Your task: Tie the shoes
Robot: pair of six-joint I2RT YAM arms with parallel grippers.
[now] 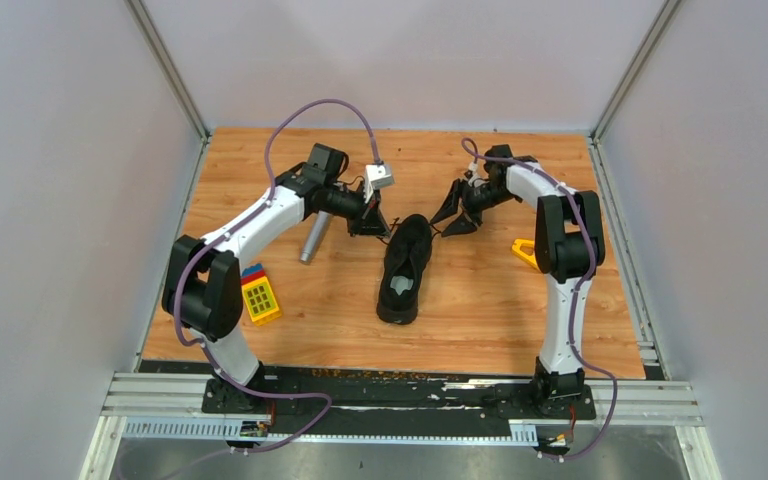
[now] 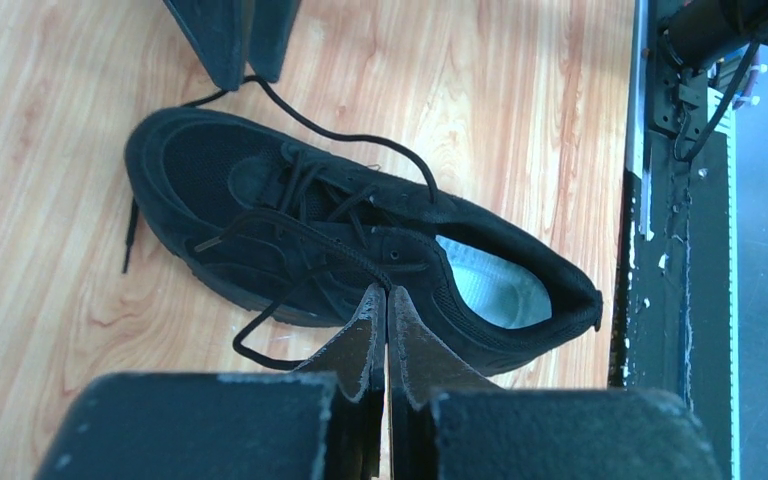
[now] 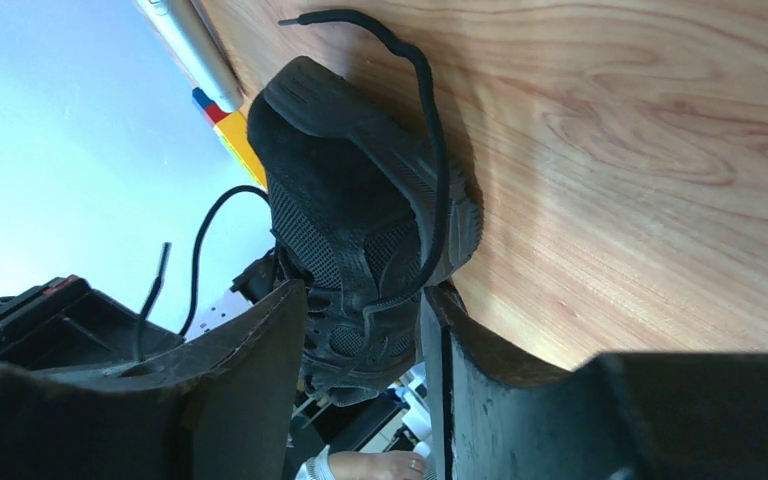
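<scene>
The black sneaker [image 1: 405, 268] lies on the wooden table, toe toward the back, pale grey insole showing [image 2: 485, 285]. Its thin black laces [image 2: 345, 135] are loose. My left gripper [image 1: 376, 228] is at the shoe's left side near the toe; in the left wrist view it [image 2: 387, 292] is shut, with a lace running into its tips and a loop hanging below. My right gripper [image 1: 453, 217] is open just right of the toe. In the right wrist view its fingers [image 3: 362, 292] stand either side of the shoe's front [image 3: 360, 200], with a lace [image 3: 430, 150] trailing down between them.
A silver microphone [image 1: 313, 240] lies left of the shoe, under the left arm. A yellow toy with coloured blocks [image 1: 260, 296] sits front left. A yellow object [image 1: 525, 252] lies just left of the right arm's elbow. Grey walls enclose the table; a rail runs along the near edge.
</scene>
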